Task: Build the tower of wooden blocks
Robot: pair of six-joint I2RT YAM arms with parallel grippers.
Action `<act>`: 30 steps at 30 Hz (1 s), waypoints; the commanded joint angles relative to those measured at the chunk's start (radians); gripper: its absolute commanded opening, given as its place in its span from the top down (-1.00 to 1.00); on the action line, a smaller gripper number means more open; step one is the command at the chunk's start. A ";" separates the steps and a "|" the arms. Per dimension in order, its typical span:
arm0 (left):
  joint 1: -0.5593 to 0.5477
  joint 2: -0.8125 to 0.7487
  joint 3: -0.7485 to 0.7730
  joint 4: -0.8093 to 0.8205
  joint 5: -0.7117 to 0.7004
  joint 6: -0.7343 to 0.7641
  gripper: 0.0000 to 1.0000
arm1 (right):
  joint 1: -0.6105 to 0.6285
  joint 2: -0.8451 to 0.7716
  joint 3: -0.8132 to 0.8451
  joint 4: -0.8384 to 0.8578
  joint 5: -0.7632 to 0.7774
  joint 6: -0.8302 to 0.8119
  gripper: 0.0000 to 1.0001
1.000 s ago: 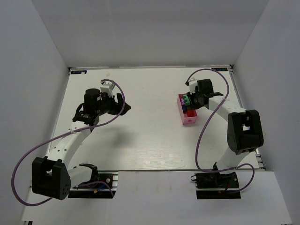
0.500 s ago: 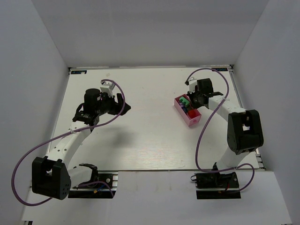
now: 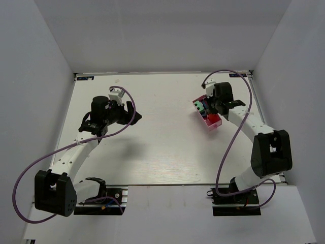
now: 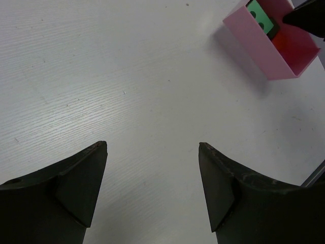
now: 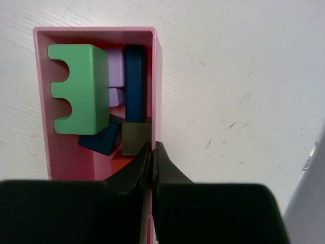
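A pink box [image 5: 158,76] holds the wood blocks: a green notched block [image 5: 81,89], a lilac block [image 5: 116,68], a dark blue brick [image 5: 135,84], another dark blue block [image 5: 99,141], an olive-grey cube [image 5: 136,136] and a red-orange block [image 5: 121,161]. My right gripper [image 5: 153,148] is shut on the box's right wall. In the top view the box [image 3: 197,110] hangs tilted in the right gripper [image 3: 217,108], at the table's far right. My left gripper [image 4: 152,152] is open and empty over bare table, seen in the top view [image 3: 130,112] at the left. No tower is in view.
The pink box [image 4: 254,43] also shows in the left wrist view at the upper right, with a green block [image 4: 260,18] and a red one [image 4: 292,43] inside. White walls enclose the white table [image 3: 162,147] on the left, back and right.
My right gripper has lifted and turned the pink box, moving it slightly towards the back and right, so it now sits tilted. The left arm has not moved.
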 commanded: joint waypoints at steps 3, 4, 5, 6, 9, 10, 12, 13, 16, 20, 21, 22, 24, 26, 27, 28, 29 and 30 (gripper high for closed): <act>0.001 0.011 0.034 0.007 0.014 -0.004 -0.65 | 0.039 -0.096 -0.006 0.107 0.128 -0.052 1.00; 0.001 0.011 0.034 0.007 0.014 -0.004 -0.65 | 0.054 -0.095 -0.010 0.126 0.138 -0.065 1.00; 0.001 0.011 0.034 0.007 0.014 -0.004 -0.65 | 0.059 -0.095 -0.018 0.133 0.153 -0.072 1.00; 0.001 0.011 0.034 0.007 0.014 -0.004 -0.65 | 0.065 -0.092 -0.027 0.151 0.184 -0.084 1.00; 0.001 0.011 0.034 0.007 0.014 -0.004 -0.65 | 0.095 -0.087 -0.046 0.191 0.257 -0.108 1.00; 0.001 0.011 0.034 0.007 0.014 -0.004 -0.65 | 0.112 -0.088 -0.056 0.199 0.285 -0.112 1.00; 0.001 0.011 0.034 0.007 0.014 -0.004 -0.65 | 0.123 -0.090 -0.064 0.254 0.327 -0.135 1.00; 0.001 0.011 0.034 0.007 0.014 -0.004 -0.65 | 0.137 -0.092 -0.081 0.262 0.336 -0.141 1.00; 0.001 0.011 0.034 0.007 0.014 -0.004 -0.65 | 0.161 -0.096 -0.104 0.315 0.394 -0.168 1.00; 0.001 0.011 0.034 0.007 0.014 0.006 -0.65 | 0.186 -0.093 -0.130 0.363 0.449 -0.211 1.00; 0.001 0.011 0.034 0.007 0.014 0.006 -0.65 | 0.194 -0.092 -0.138 0.386 0.465 -0.216 1.00; 0.001 0.011 0.034 0.007 0.014 0.006 -0.65 | 0.201 -0.092 -0.145 0.393 0.474 -0.228 1.00; 0.001 0.011 0.034 0.007 0.014 0.006 -0.65 | 0.212 -0.090 -0.158 0.433 0.504 -0.250 1.00; 0.001 0.011 0.034 0.007 0.014 0.006 -0.65 | 0.223 -0.085 -0.178 0.456 0.523 -0.263 1.00; 0.001 0.011 0.034 0.007 0.014 0.006 -0.65 | 0.229 -0.085 -0.184 0.476 0.546 -0.279 1.00; 0.001 0.011 0.034 0.007 0.014 0.006 -0.65 | 0.235 -0.085 -0.188 0.496 0.557 -0.283 1.00; 0.001 0.011 0.034 0.007 0.014 0.006 -0.65 | 0.243 -0.079 -0.199 0.519 0.576 -0.288 1.00; 0.001 0.011 0.034 0.007 0.014 0.006 -0.65 | 0.247 -0.079 -0.205 0.527 0.590 -0.296 1.00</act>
